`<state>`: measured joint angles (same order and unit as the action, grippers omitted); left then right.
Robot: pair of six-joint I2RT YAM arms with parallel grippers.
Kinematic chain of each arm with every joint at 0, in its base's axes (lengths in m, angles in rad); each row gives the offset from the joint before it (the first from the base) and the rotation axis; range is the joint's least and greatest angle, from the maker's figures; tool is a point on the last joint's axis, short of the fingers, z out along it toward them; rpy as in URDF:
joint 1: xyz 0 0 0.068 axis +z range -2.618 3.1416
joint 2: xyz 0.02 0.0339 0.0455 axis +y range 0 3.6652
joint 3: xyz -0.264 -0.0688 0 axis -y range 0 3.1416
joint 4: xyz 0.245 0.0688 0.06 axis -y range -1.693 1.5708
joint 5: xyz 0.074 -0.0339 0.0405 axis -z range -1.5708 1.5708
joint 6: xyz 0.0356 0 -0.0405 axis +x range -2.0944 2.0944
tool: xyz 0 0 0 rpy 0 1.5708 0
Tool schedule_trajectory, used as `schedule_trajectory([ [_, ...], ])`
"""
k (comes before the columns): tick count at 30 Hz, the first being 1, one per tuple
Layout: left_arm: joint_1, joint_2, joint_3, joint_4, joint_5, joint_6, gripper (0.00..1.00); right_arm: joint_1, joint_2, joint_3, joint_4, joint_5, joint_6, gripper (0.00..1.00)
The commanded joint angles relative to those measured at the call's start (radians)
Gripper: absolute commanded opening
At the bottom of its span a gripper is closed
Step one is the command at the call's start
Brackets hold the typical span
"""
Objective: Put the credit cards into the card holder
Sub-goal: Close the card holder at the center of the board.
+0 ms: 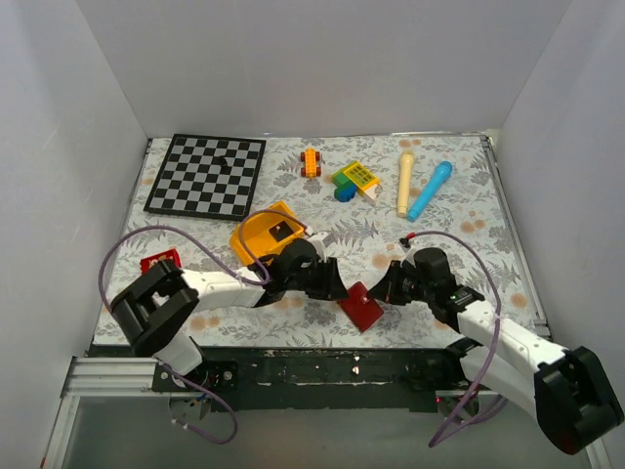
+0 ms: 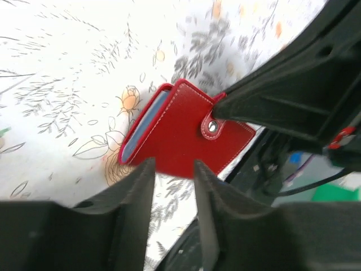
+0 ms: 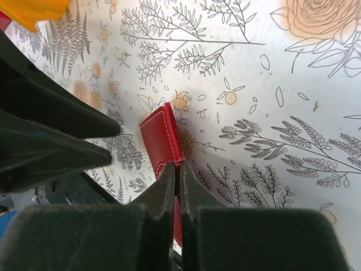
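The card holder (image 1: 361, 305) is a maroon folded case lying near the table's front edge, between my two grippers. In the left wrist view the card holder (image 2: 180, 135) shows pale blue pockets along its left edge and a snap tab. My right gripper (image 3: 176, 168) is shut on the tab edge of the card holder (image 3: 159, 135). My left gripper (image 2: 172, 165) stands slightly open just short of the case, with nothing between its fingers. One black credit card (image 1: 282, 232) lies in the yellow bin.
The yellow bin (image 1: 256, 239) stands just behind my left gripper (image 1: 332, 283). A chessboard (image 1: 207, 174) lies at the back left. A toy car (image 1: 311, 162), coloured blocks (image 1: 354, 179), and a cream (image 1: 405, 183) and a blue cylinder (image 1: 430, 191) are at the back. A red object (image 1: 161, 261) sits far left.
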<state>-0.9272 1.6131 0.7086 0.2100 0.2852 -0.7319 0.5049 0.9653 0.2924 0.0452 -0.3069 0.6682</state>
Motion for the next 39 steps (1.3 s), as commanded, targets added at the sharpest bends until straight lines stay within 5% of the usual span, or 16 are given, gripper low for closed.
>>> schedule_trajectory([
  [1, 0.054, -0.183, -0.050, 0.009, -0.098, -0.040, 0.45, 0.000, -0.103, 0.071, -0.148, 0.074, -0.025, 0.01],
  [6, 0.091, -0.229, -0.237, 0.280, -0.037, -0.181, 0.63, -0.005, -0.143, 0.096, -0.162, 0.101, 0.020, 0.01],
  [11, 0.103, -0.128, -0.362, 0.690, 0.046, -0.329, 0.62, -0.009, -0.189, 0.146, -0.176, 0.127, 0.054, 0.01],
  [21, 0.103, 0.182, -0.362, 1.353, 0.078, -0.538, 0.64, -0.029, -0.212, 0.281, -0.246, 0.138, 0.070, 0.01],
  [34, 0.100, 0.203, -0.256, 1.425, 0.077, -0.537, 0.62, -0.035, -0.232, 0.264, -0.193, 0.060, 0.154, 0.01],
  [39, 0.100, 0.220, -0.213, 1.444, 0.085, -0.552, 0.45, -0.035, -0.240, 0.254, -0.182, 0.049, 0.179, 0.01],
])
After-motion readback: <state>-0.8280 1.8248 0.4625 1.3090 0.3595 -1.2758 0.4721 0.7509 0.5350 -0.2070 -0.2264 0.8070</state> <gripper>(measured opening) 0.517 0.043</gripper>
